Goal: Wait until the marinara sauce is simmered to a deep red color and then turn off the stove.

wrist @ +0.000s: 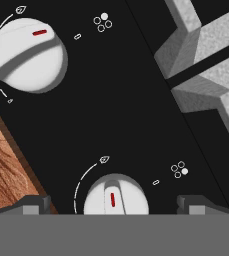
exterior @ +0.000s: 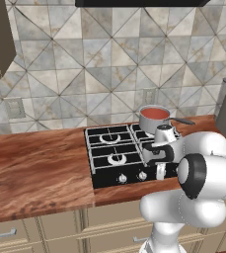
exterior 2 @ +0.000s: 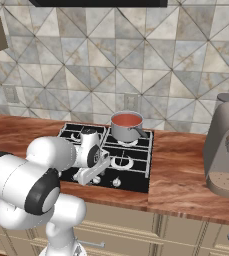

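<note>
Nearest us, a small round silver knob w/ red mark sits between our tool's wide-open fingertips. Orange-red marinara sauce fills the small steel saucepan on the black gas stove's back-right burner, on the wood bench.

1 saucepan, 4 burners, several knobs.
</note>
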{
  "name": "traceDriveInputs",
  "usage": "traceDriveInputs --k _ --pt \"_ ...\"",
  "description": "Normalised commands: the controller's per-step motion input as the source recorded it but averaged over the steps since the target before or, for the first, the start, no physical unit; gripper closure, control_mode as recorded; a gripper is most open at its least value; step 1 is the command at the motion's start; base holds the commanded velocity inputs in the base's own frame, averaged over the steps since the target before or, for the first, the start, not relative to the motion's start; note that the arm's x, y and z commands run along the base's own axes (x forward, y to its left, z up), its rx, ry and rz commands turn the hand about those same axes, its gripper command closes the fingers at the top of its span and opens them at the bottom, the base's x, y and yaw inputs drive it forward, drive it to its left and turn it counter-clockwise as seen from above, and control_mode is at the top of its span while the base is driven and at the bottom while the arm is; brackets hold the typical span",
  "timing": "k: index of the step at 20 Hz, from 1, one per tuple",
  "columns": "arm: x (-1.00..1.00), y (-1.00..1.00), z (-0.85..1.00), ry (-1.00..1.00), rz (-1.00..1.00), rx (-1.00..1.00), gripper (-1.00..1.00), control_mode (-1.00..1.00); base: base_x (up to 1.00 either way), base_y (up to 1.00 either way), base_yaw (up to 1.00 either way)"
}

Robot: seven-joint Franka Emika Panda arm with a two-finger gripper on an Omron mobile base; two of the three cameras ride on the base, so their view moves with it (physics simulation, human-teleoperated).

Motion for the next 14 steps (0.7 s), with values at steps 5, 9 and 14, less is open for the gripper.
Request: traceDriveInputs --k 5,9,14 --pt "0.00 0.00 0.00 0.00 0.00 0.00 -1.00 -1.00 0.00 0.00 0.00" --pt "0.00 0.00 0.00 0.00 0.00 0.00 -1.00 -1.00 0.00 0.00 0.00" --pt "0.00 0.00 0.00 0.00 0.00 0.00 -1.00 -1.00 0.00 0.00 0.00"
